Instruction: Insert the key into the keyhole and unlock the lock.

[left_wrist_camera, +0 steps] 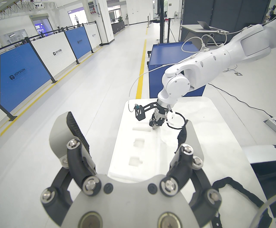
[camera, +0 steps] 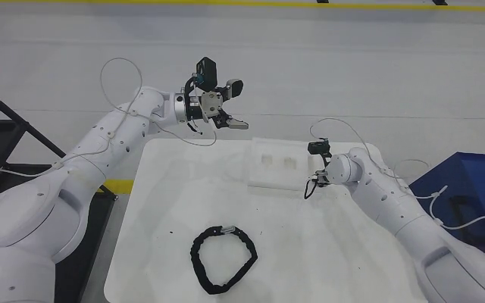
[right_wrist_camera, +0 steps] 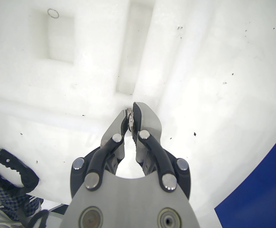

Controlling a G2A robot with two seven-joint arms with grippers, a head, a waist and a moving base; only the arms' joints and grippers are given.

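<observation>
A black chain lock (camera: 223, 258) with a metal lock body (camera: 226, 230) lies coiled on the near part of the white table (camera: 151, 227); part of its sleeve (left_wrist_camera: 239, 190) shows in the left wrist view. My right gripper (right_wrist_camera: 130, 115) is shut on a small metal key (right_wrist_camera: 130, 122), right at the edge of the white foam tray (camera: 276, 163), near a slot (right_wrist_camera: 133, 47). From the left wrist view the right gripper (left_wrist_camera: 155, 125) rests on the foam tray (left_wrist_camera: 138, 146). My left gripper (camera: 233, 106) hangs open and empty above the table's far left edge.
The foam tray has two square pockets (left_wrist_camera: 137, 151); one holds a thin metal ring (right_wrist_camera: 53, 13). A blue cabinet (left_wrist_camera: 170, 64) stands to the right of the table. Bare table lies around the lock.
</observation>
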